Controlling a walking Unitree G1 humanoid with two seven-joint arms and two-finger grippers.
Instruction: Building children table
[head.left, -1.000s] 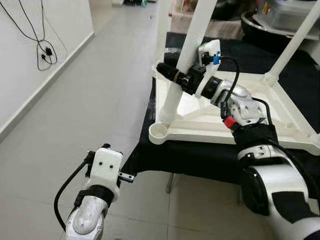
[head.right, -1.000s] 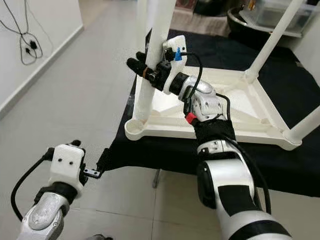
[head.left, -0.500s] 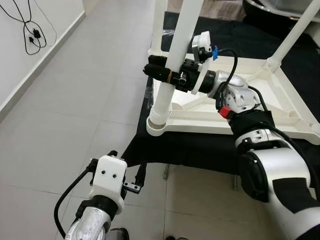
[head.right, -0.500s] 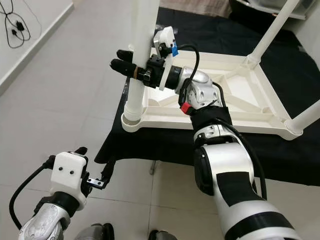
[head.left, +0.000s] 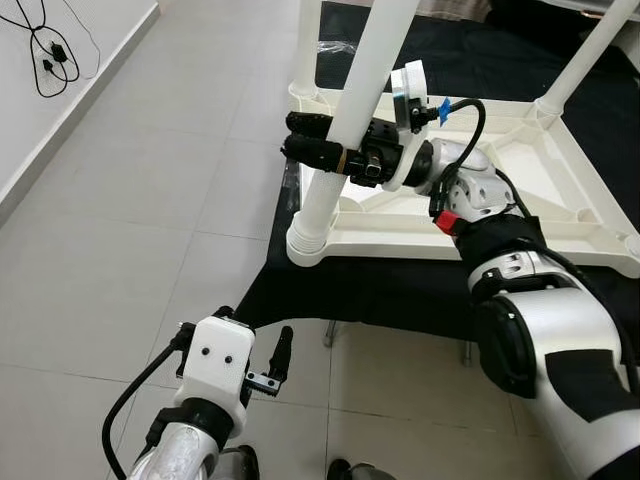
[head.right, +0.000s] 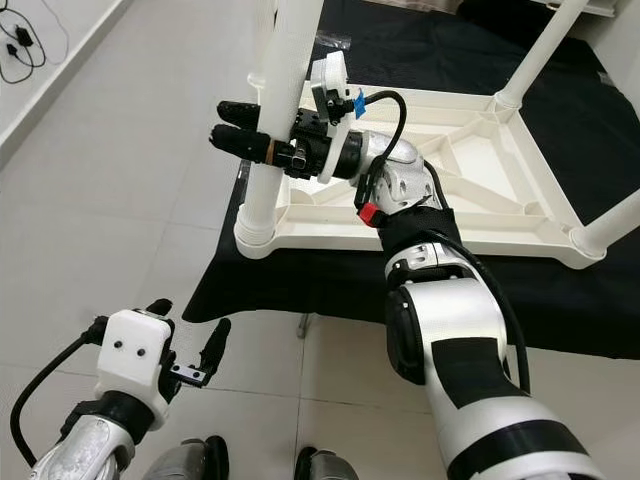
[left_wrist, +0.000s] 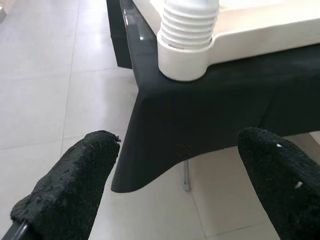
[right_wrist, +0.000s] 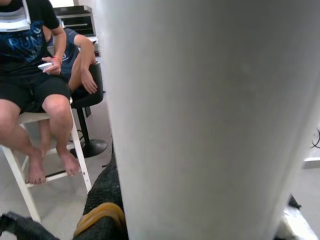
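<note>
— Two grippers, you said; where are they?

— My right gripper (head.left: 322, 148) reaches out over the upturned white children's table (head.left: 520, 190), which lies top-down on a black cloth (head.left: 400, 290) draped over a low stand. My fingers pinch the nearest table leg (head.left: 350, 130), one on each side, partway up its shaft.

— And that leg, is it seated?

— Its ribbed foot stands in the round corner socket (left_wrist: 186, 55) at the table's near left corner, tilted a little toward the far side. From my right wrist the white shaft (right_wrist: 210, 120) sits right against the camera, with one black finger (right_wrist: 102, 200) beside it and a seated person (right_wrist: 35, 65) on a stool behind.

— Your left?

— My left gripper (head.right: 190, 350) hangs low over the tiled floor (head.left: 130, 220), near the hanging corner of the cloth, fingers spread wide and holding nothing. Two other legs (head.right: 540, 50) rise from the far corners.
</note>
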